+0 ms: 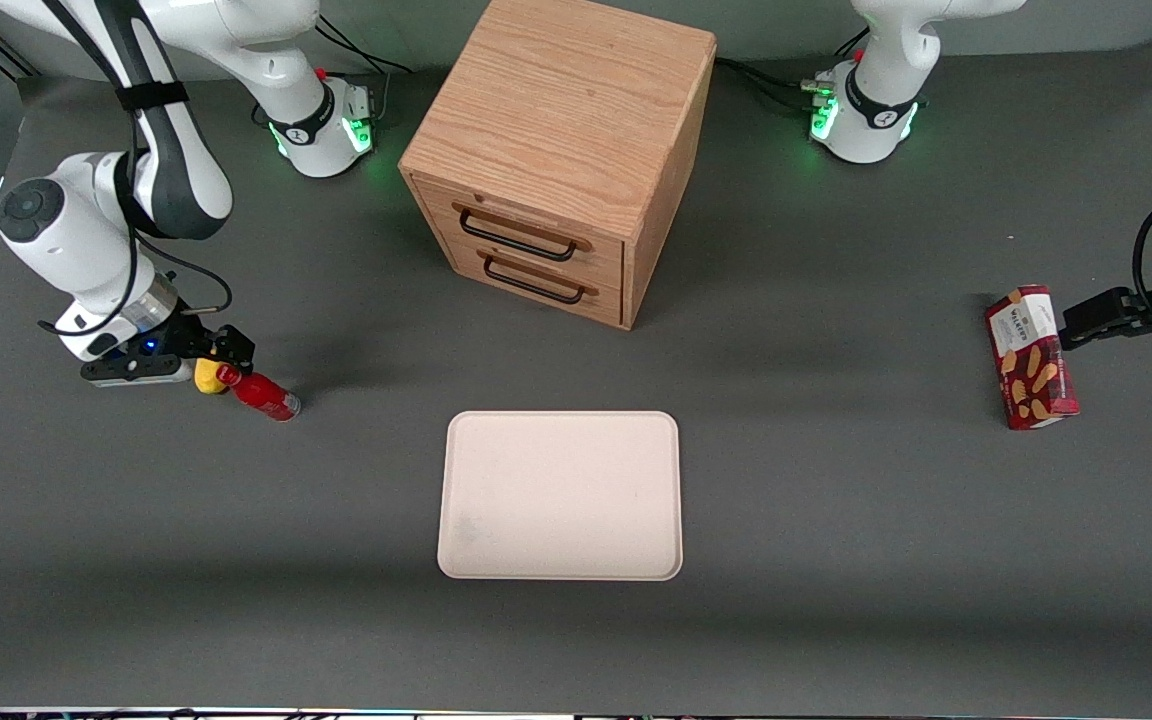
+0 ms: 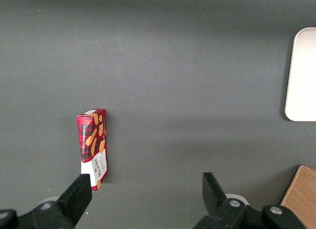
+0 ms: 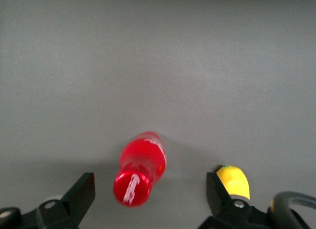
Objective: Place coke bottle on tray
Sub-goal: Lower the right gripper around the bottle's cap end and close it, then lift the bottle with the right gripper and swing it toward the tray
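We are hovering our end effector just above the coke bottle, which is standing upright on the table toward the working arm's end, well apart from the tray. In the right wrist view the fingers are standing spread, released and gripping nothing, with the bottle's red cap between them. We judge we are lining up for a grasp near the cap, since the neck is the slimmest part and is pointing up toward the wrist.

A yellow lump is sitting just beside the cap, close to one finger, so we are watching that closing does not nudge it or trap it. The bottle, being upright, may tip over if touched unevenly.

The tray is lying flat nearer the front camera than the wooden cabinet, with a low rim to clear. Bare table is running between bottle and tray, so the carry looks unobstructed. The red snack box is lying toward the parked arm's end, out of the way.
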Controlling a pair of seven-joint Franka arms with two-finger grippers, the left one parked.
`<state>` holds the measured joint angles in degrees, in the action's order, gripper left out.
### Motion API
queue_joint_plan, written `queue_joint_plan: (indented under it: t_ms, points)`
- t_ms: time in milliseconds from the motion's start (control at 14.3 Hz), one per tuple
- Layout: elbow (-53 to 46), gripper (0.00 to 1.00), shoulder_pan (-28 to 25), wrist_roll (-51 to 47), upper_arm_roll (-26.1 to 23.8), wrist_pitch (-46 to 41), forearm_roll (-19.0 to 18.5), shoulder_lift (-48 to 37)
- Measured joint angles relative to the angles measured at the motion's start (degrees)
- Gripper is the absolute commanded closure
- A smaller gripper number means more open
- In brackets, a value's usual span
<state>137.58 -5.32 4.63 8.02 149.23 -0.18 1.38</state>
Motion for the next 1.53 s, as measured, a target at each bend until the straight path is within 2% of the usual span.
queue_joint_plan:
  t_ms: [349,558,977,1186,1465,1535]
  points:
    - [-0.21,0.00,0.00,-0.07,0.10,1.31,0.37,1.99]
    - [-0.71,0.00,0.00,-0.10,0.15,-0.86,2.76,1.96]
    - [-1.84,0.31,-0.08,-0.10,0.12,-1.94,3.34,1.94]
    - [-2.20,0.38,-0.19,-0.10,-0.03,-1.97,3.35,1.91]
    - [-3.61,0.63,-0.27,-0.10,-0.07,-4.57,3.35,1.87]
    - [-4.03,0.66,-0.28,-0.10,-0.08,-5.27,3.35,1.85]
